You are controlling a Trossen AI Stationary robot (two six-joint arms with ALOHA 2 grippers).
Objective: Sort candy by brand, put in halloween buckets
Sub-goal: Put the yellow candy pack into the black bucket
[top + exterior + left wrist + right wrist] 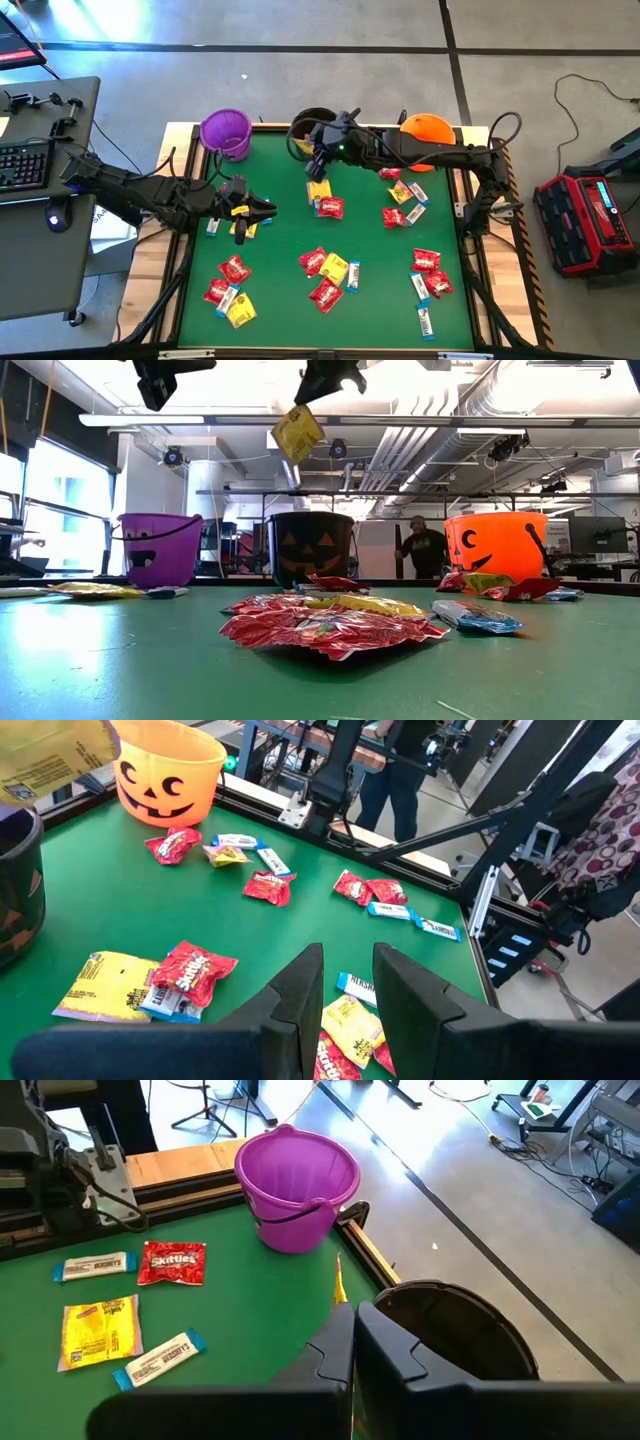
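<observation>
Honestly, this sort looks barely started: most of the candy [325,265] is scattered over the green table [280,260], with clusters near the front edge, mid-table and toward the right edge, plus a few pieces by the left edge. The three buckets stand along the far edge: the purple bucket [226,132] at the far left corner, the black bucket [304,128] in the middle, the orange bucket [425,128] toward the far right corner. I can't see inside any of them well enough to say what's been dropped in. The right gripper [322,165] is stretched across the far side, up in the air just beside the black bucket, pinched tight on a yellow packet [297,432] that dangles from it; my guess is it's headed for that bucket. The left gripper [262,209] hangs over the left side of the table, fingers narrowly parted with nothing between them.
</observation>
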